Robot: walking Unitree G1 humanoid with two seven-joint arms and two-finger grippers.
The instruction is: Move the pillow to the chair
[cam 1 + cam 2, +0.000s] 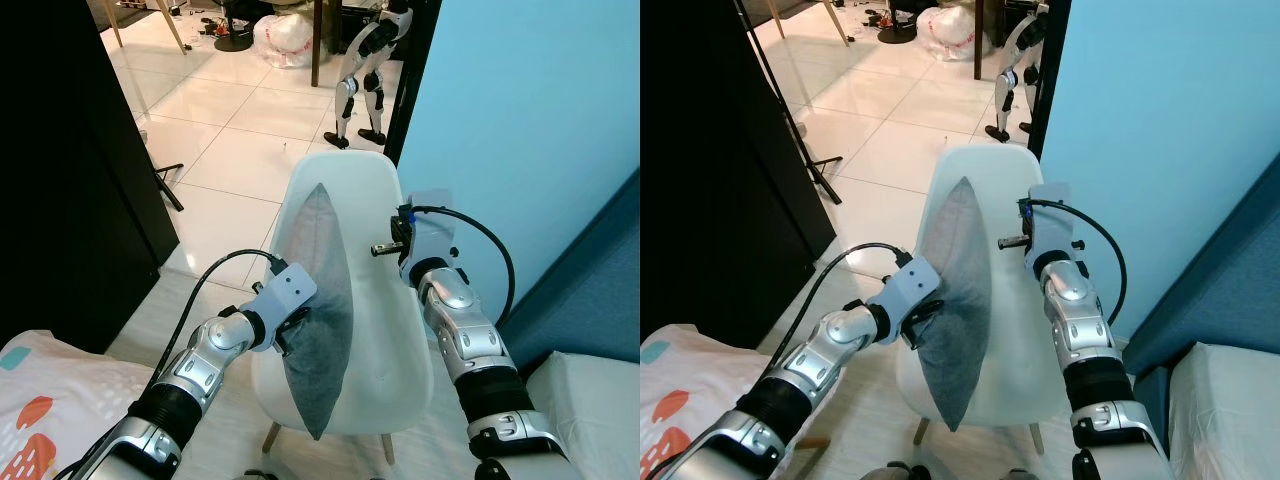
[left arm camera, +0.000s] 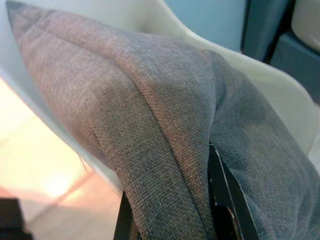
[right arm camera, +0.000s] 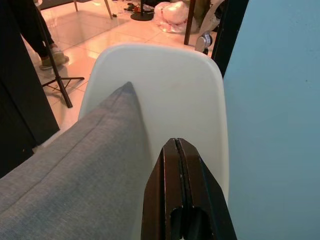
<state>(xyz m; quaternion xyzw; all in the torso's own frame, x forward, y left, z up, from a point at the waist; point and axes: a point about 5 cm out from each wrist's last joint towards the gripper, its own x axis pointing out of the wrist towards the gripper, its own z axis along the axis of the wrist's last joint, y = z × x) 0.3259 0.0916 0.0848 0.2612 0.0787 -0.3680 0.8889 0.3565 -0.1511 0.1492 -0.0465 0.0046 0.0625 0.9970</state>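
Observation:
A grey pillow (image 1: 322,300) stands on its edge in the seat of a white shell chair (image 1: 385,340), its top corner leaning toward the chair back. My left gripper (image 2: 172,220) is shut on the pillow's lower left edge, and a black finger (image 2: 226,202) presses into the fabric. On the pillow's right, my right gripper (image 3: 176,145) is shut with nothing in it and points at the chair back (image 3: 170,85).
A light blue wall (image 1: 520,120) rises just right of the chair, and a black panel (image 1: 70,150) stands to the left. Another humanoid robot (image 1: 365,70) stands behind on the tiled floor. A patterned bedsheet (image 1: 40,400) lies at lower left. A person's leg (image 3: 42,45) stands by a tripod.

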